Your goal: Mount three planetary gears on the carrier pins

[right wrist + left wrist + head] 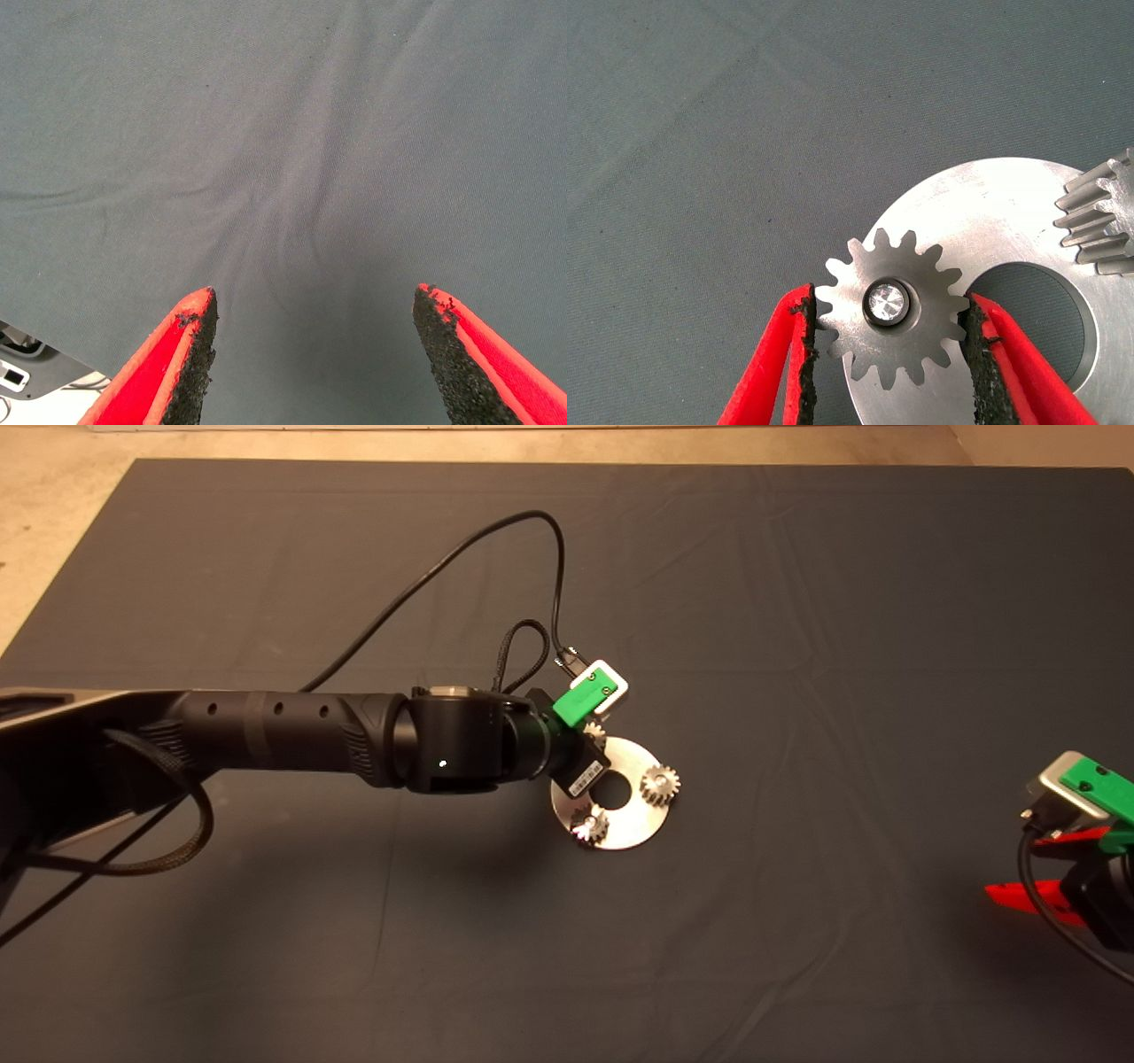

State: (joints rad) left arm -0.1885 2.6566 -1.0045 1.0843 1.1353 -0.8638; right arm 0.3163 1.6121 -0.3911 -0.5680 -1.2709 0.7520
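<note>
The left pincer [890, 332] grips a gear [890, 310] sitting on its pin [887, 302] on the disc [992, 221]. Best to open straight and lift vertically, so the teeth don't snag. The right pincer [314, 354] waits partly open over the worktop [283, 133].

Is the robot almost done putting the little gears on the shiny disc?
Nearly. All three gears sit on the disc: one at the right, one at the near edge, and one between the left claw's pads, with its pin showing through the bore. What looks left is for the left claw to let go and pull away. The right claw waits open over bare mat at the lower right.
</note>
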